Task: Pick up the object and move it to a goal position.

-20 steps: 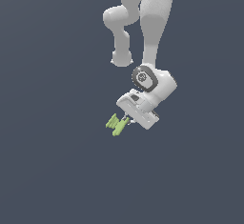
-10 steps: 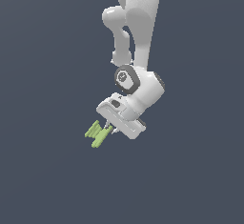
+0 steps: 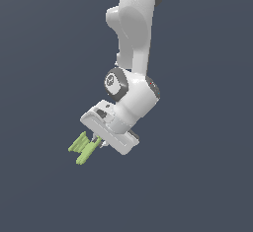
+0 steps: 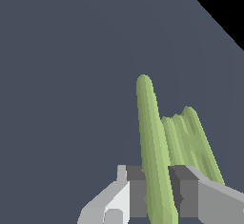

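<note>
Hand [image 4: 159, 194] around barred (light-green) object [image 3: 83, 147]

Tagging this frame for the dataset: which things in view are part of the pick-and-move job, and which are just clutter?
Part of the job:
- light-green H-like piece, one bar clamped between the fingers
- gripper, shut on that piece

Just lying about:
- nothing visible; both views show only a plain dark grey background, and no goal marker can be seen

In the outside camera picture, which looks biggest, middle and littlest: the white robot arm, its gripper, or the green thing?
1. Robot arm, biggest by far.
2. Gripper, middle.
3. Green object, littlest, clearly smaller than the gripper.
</note>
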Motion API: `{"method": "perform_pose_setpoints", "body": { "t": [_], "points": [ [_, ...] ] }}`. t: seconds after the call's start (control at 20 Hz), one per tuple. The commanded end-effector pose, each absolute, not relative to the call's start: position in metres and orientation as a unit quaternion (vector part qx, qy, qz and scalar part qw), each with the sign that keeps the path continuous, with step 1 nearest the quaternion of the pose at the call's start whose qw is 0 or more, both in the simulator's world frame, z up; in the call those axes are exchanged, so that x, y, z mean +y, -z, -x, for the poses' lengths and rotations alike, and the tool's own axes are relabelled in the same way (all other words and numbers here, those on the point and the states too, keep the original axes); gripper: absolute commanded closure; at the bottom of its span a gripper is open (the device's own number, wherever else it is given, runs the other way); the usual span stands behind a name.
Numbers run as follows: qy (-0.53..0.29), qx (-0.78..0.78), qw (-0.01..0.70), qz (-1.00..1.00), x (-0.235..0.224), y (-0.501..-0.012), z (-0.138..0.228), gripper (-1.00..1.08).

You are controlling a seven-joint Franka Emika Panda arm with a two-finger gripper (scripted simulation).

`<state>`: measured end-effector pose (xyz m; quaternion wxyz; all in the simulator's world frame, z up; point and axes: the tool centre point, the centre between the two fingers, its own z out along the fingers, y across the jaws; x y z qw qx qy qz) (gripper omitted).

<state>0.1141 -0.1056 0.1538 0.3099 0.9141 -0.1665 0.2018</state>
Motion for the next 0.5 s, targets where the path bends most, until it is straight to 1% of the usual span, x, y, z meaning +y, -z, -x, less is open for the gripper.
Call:
{"method": "perform_pose_setpoints", "body": {
  "t": [0.0,0.45],
  "points": [
    [-0.202,-0.166,0.309,-0.914,-0.113,-0.159,-0.122,1.08],
    [-0.201,-0.166,0.309,-0.914,-0.122,-0.165,-0.133,1.08]
  ]
}}
